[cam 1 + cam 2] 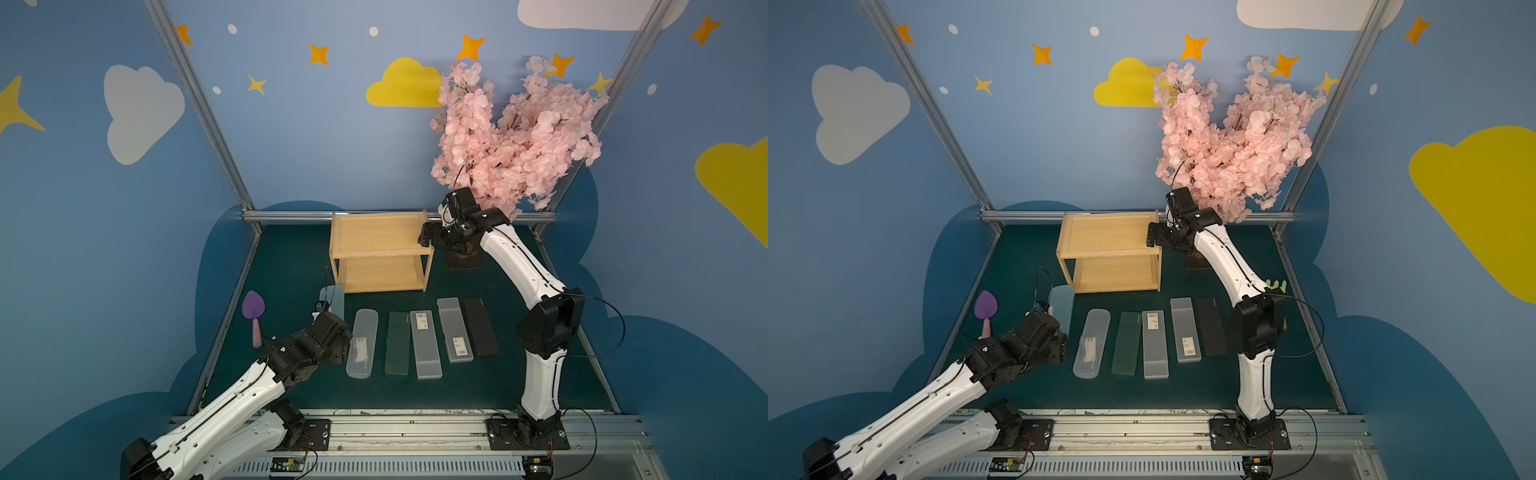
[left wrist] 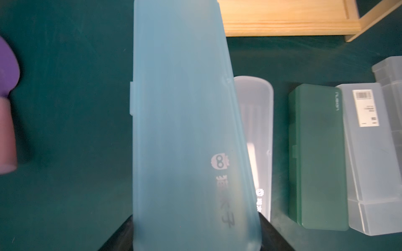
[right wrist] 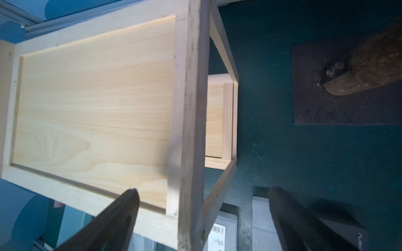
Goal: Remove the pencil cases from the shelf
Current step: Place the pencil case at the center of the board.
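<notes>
Well, both top views: light two-tier wooden shelf (image 1: 380,237) bare; five slim plastic cases (image 1: 424,345) rowed on dark green mat (image 1: 291,270). Left wrist: left gripper (image 2: 195,218) clamps frosted light-blue plastic case (image 2: 185,108), off shelf, over mat. Right wrist: right gripper (image 3: 203,191) splayed, straddling shelf's end rail. Likely final step: lower, release beside row.

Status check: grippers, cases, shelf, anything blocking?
Left gripper shut on light blue case, tilted over the mat. Right gripper open, astride the shelf end rail. Shelf bare; five other cases on mat. Nothing blocking.
</notes>
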Motion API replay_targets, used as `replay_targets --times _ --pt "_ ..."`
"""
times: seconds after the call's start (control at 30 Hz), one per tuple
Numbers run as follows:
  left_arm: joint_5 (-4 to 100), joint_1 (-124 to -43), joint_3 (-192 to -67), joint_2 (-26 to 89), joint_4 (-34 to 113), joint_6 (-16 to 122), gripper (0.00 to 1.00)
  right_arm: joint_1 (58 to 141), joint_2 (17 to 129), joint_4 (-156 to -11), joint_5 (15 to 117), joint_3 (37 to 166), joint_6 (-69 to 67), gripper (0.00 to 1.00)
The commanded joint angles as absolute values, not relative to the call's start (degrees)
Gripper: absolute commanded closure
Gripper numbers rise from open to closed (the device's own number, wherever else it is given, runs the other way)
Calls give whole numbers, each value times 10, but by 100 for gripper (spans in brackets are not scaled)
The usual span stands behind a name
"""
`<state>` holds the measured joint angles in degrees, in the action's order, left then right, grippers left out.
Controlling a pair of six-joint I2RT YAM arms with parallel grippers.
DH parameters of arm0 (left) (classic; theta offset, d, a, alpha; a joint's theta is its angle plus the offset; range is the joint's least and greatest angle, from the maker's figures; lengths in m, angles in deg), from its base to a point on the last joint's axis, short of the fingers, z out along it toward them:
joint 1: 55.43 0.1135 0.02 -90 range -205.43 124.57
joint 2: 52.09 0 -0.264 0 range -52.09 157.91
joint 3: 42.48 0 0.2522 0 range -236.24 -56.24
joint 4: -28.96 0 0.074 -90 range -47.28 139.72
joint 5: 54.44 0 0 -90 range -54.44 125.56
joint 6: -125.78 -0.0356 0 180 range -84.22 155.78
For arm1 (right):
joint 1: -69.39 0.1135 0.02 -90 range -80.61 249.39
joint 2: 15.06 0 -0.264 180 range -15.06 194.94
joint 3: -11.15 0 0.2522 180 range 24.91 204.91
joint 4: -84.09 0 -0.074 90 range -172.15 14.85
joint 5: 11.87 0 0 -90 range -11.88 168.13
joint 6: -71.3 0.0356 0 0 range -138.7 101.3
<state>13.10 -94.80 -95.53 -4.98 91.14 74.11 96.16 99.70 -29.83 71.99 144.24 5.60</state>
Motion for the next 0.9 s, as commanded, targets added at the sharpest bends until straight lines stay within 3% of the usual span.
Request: replay_targets --times 0.0,0.33,0.87 --pt "119 -946 -929 -80 937 818 36 960 944 -308 723 1433 42 2" --pt "139 -947 -856 -126 956 901 38 952 835 -343 704 1323 24 2" --pt "131 -947 -841 -46 896 868 34 921 754 -354 685 1237 11 2"
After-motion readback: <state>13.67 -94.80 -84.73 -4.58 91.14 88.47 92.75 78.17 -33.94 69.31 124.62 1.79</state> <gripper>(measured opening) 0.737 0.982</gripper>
